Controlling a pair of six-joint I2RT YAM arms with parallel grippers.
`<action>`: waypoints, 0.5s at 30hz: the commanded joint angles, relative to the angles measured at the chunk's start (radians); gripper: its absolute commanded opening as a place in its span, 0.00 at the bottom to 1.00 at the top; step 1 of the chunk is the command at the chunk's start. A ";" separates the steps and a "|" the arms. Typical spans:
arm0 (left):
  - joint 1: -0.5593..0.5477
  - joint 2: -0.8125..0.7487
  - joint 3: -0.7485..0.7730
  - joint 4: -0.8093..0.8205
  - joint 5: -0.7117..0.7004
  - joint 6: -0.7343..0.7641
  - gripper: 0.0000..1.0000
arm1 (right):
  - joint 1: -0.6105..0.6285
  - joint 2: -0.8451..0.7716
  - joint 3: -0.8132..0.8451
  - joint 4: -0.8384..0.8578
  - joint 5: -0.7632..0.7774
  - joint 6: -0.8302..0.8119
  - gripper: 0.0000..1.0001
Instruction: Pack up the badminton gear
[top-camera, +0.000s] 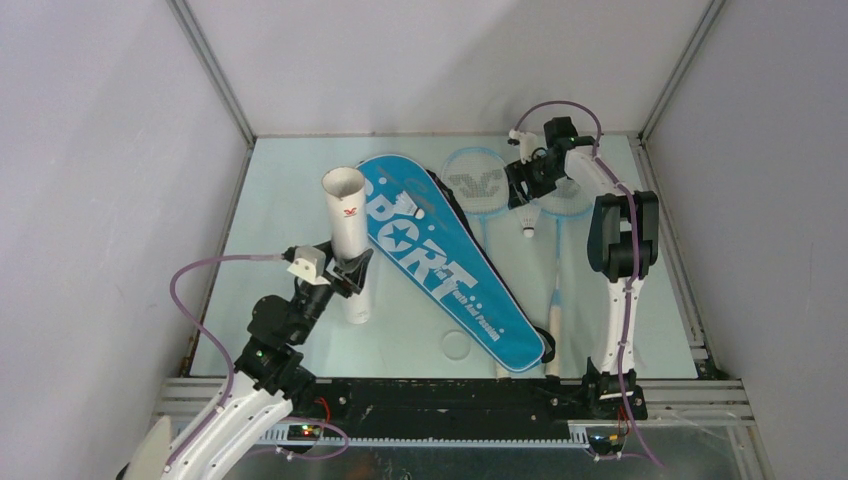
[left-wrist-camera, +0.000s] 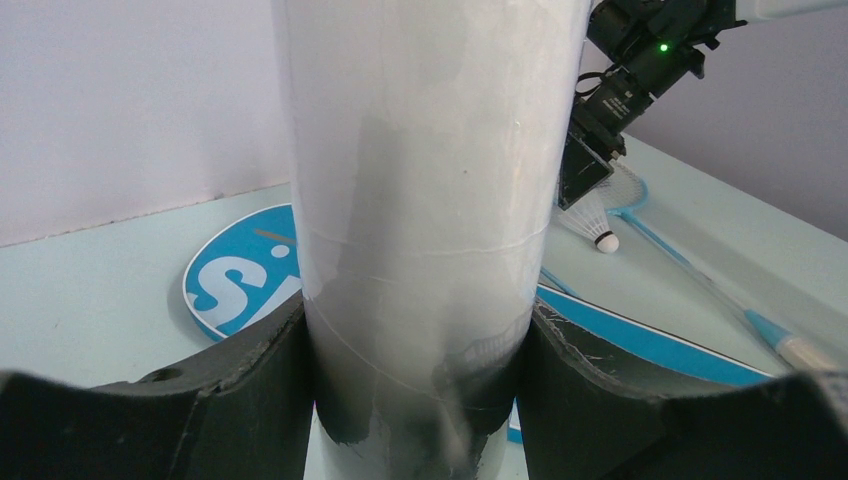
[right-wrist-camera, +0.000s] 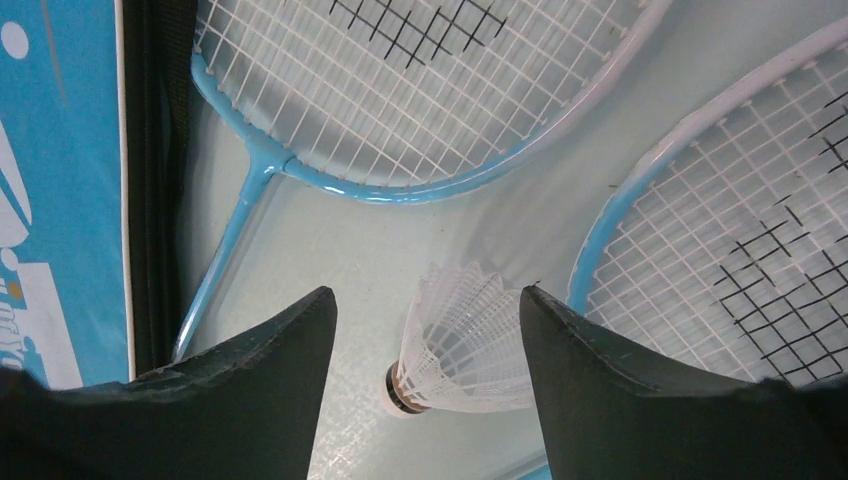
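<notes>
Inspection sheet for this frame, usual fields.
Surface: pale green table, no spills seen.
Job's things: white tube standing, held by left gripper; blue SPORT bag flat, diagonal; rackets flat, far right; shuttlecock at right gripper.
Clutter: small clear round cap by the bag's near end.
Grippers: left gripper shut on white tube; right gripper straddles shuttlecock, grip unclear.
Cables: purple cable loops on both arms, no snag seen.
Surroundings: plain walls, aluminium frame.

White-and-black arms (top-camera: 618, 320), purple cables (top-camera: 558, 103)
</notes>
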 joint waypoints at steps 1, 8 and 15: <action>-0.001 -0.008 0.004 0.036 -0.029 -0.013 0.41 | 0.004 -0.011 0.015 -0.042 -0.026 -0.038 0.69; -0.001 0.003 -0.002 0.036 -0.028 -0.001 0.41 | 0.008 -0.005 -0.004 -0.068 0.003 -0.052 0.54; -0.001 0.011 -0.007 0.045 -0.027 0.011 0.41 | 0.010 -0.056 -0.017 -0.078 -0.023 -0.058 0.07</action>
